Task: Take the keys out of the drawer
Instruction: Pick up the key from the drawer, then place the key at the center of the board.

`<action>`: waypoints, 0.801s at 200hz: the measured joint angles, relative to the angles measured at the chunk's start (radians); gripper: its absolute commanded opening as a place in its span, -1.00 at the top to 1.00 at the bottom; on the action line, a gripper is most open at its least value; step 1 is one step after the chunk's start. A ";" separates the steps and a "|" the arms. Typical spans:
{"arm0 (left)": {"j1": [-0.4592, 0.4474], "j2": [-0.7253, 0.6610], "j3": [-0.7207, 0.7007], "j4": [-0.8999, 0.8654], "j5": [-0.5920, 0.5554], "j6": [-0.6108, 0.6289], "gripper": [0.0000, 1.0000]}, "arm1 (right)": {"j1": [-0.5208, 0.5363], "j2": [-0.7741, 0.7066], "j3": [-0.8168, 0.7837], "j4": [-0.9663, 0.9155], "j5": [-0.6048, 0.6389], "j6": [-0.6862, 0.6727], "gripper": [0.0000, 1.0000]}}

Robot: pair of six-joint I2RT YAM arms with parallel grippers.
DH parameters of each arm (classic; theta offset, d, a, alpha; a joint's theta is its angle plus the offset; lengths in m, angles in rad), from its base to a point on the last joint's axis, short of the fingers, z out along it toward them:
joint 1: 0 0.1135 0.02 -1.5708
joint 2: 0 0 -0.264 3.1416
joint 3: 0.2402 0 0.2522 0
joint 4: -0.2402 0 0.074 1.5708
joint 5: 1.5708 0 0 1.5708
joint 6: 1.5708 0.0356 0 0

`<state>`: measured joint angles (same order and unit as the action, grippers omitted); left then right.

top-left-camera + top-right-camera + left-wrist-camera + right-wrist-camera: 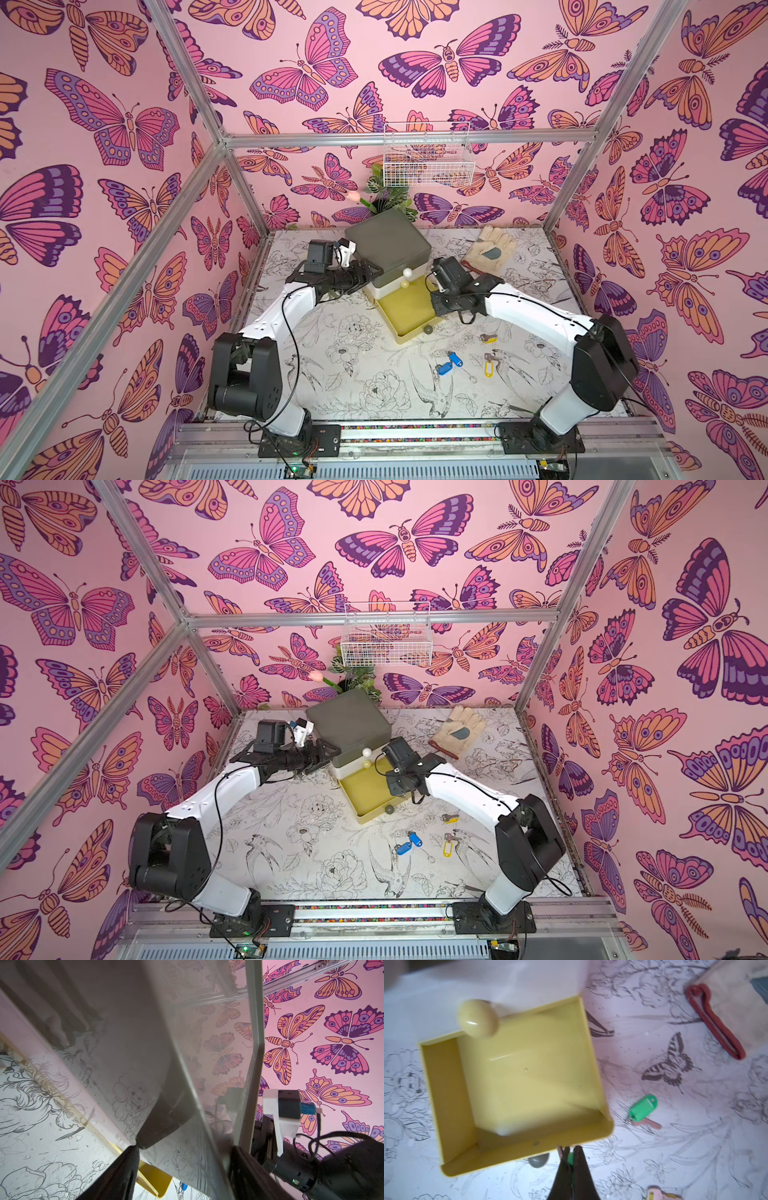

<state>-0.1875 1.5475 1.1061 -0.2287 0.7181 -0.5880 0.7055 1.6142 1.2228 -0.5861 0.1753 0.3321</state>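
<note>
Work glove [490, 249], wire basket [428, 160], plant [390, 193]

Both arms: white link shells w/ chunky black joint housings, thin black cables looping along each. Left arm [266, 332] and right arm [552, 328] bolt to black base plates w/ screws. Black camera box at each wrist; white bracket w/ blue connector by the left one.

1. The desk [357, 374] has a white top printed with line-drawn flowers and birds.
2. On it lie a drawer box [388, 245], a glove [492, 249], blue-tagged keys [451, 362] and yellow-tagged keys [488, 365].
</note>
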 measured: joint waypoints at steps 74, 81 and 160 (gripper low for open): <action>0.000 -0.043 -0.041 0.020 -0.029 -0.008 -0.51 | -0.256 0.061 -0.035 0.063 -0.071 0.000 0.77; 0.000 -0.048 -0.046 0.021 -0.032 -0.008 -0.51 | -0.259 0.082 -0.035 0.071 -0.083 0.002 0.72; -0.001 -0.103 -0.080 0.005 -0.073 -0.025 -0.52 | -0.260 0.123 -0.045 0.099 -0.144 0.024 -0.59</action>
<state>-0.1883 1.4448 1.0256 -0.2234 0.6449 -0.6128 0.4454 1.7370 1.1774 -0.4873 0.0311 0.3557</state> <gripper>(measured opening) 0.761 0.768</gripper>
